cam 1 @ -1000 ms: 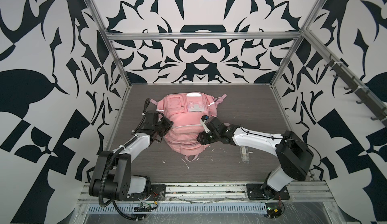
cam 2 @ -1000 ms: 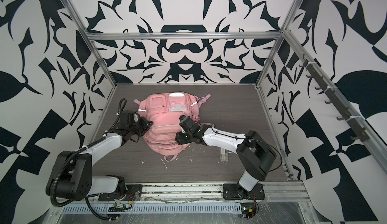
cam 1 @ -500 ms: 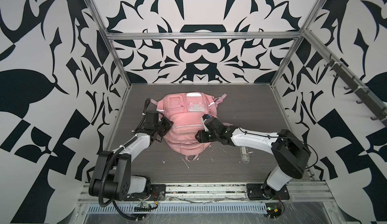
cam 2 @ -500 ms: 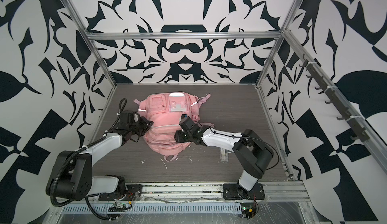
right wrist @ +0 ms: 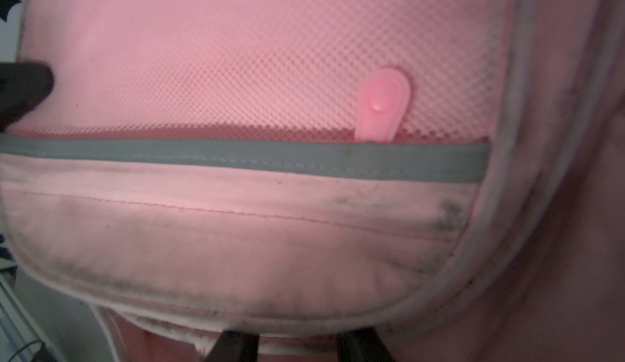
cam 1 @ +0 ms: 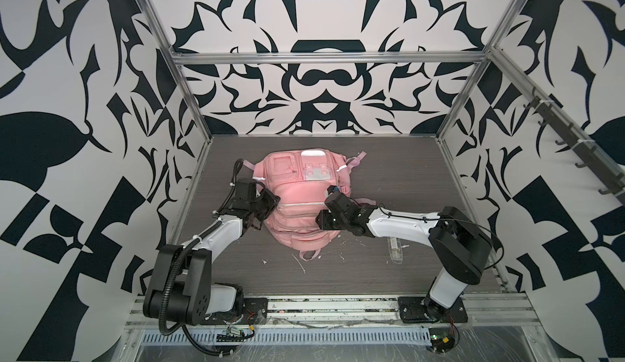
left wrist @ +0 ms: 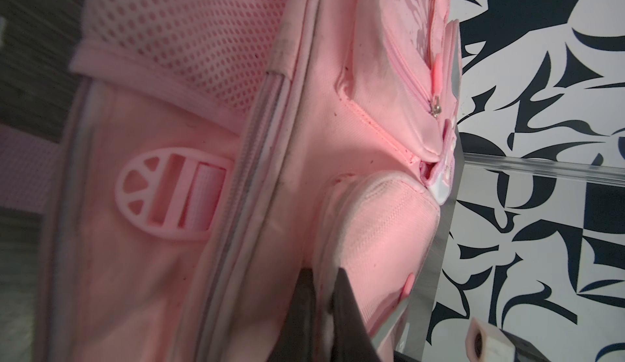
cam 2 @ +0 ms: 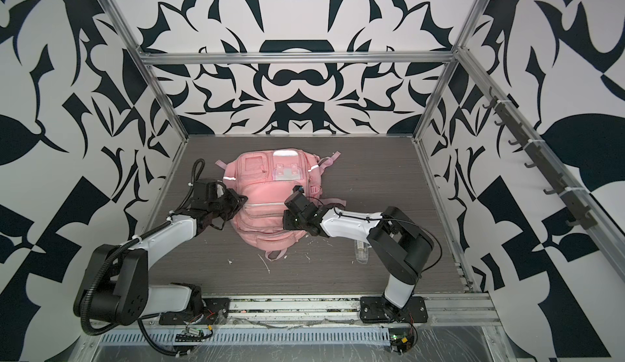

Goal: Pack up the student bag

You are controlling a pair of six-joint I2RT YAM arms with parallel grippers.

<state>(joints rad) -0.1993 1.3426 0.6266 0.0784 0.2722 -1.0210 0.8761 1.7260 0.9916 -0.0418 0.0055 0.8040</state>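
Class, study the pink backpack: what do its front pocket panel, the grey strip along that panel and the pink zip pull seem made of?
On the student bag, the pocket panel looks like matte mesh fabric: a fine grid of holes. The grey strip seems stitched tape, possibly reflective: flat, with a stitch line. The zip pull seems moulded rubbery plastic: smooth, slightly glossy.

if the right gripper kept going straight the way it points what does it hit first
The student bag: the right gripper is at the rim of its front pocket, so it would likely push straight into that fabric.
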